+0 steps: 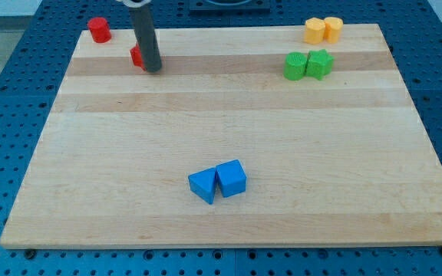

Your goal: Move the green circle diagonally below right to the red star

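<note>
My tip [153,68] rests on the wooden board near the view's top left, touching the right side of a small red block [136,56] whose shape the rod mostly hides. A red cylinder-like block [99,30] stands at the top left corner. Two green blocks sit side by side at the top right: the left one [295,66] looks rounded, the right one [320,64] looks star-shaped. My tip is far to the left of both green blocks.
Two yellow blocks [322,30] stand together at the board's top right edge. Two blue blocks [218,182] touch each other near the bottom centre. The wooden board [229,123] lies on a blue perforated table.
</note>
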Tool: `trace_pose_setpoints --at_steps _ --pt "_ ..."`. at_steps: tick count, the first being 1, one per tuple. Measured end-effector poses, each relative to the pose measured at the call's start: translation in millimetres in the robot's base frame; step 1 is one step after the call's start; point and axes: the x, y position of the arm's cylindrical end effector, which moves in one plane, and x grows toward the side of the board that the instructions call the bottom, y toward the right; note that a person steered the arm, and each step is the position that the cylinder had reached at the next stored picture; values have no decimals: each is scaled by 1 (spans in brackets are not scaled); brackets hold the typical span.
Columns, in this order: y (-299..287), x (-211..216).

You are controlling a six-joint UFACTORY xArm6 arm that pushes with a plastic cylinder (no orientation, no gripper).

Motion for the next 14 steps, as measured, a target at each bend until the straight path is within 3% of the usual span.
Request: trace_pose_setpoints --at_steps 3,4,8,9,11,13,14 --pt "4 -20" --pt "40 -15" --pt "356 -20" --pt "366 28" --pt "242 50" --pt "388 43" --pt "382 -1"
